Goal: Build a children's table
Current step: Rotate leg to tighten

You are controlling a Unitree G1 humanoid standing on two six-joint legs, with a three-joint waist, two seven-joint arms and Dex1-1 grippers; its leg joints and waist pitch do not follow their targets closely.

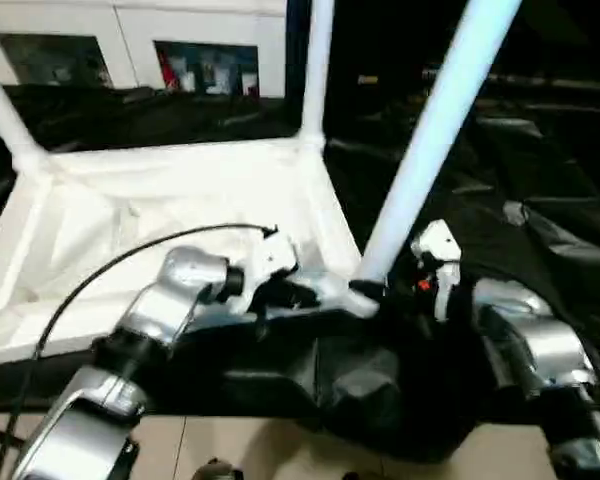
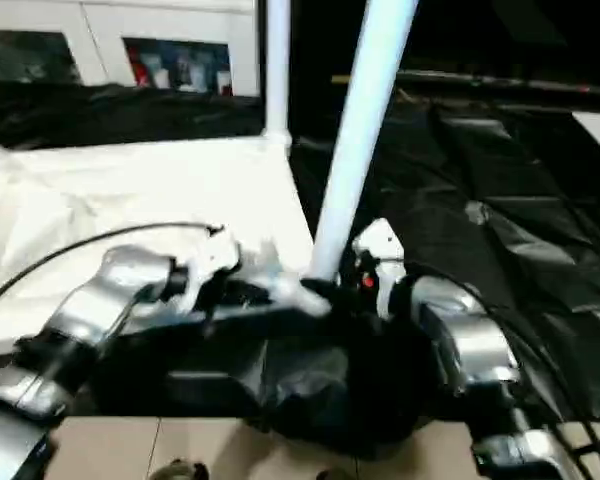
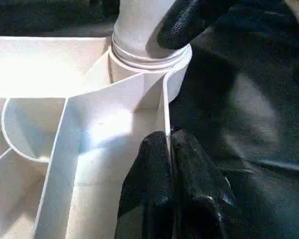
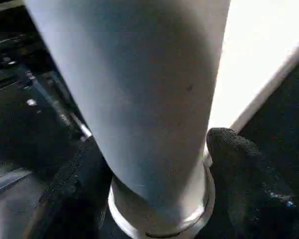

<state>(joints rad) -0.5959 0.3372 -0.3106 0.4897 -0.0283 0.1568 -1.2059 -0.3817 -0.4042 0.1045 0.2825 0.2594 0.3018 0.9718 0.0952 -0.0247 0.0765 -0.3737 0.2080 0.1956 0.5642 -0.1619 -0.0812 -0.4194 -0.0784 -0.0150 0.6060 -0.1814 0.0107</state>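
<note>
- The white tabletop (image 1: 180, 215) lies upside down on a black sheet (image 1: 540, 200), its ribbed underside facing up.
- Three white legs stand in its corner sockets: the near leg (image 1: 435, 135) rises from the corner closest to the robot's right side, a far leg (image 1: 317, 65) stands at the back corner, and a third leg (image 1: 5, 120) leans at the far left corner.
- The left gripper (image 3: 170, 142) has its two black fingers pressed together on the thin rim wall of the tabletop, just beside the near leg's socket (image 3: 144, 64).
- The right gripper (image 4: 157, 169) sits around the base of the near leg, one black finger (image 4: 249, 184) on each side of the tube; its jaws stand wide, and whether the pads truly press the leg or only flank it is hard to tell.
- The left forearm (image 1: 165, 300) reaches in from the left, and a black cable (image 1: 100, 275) arcs over it.
- White cabinets (image 1: 130, 40) stand behind the sheet.
</note>
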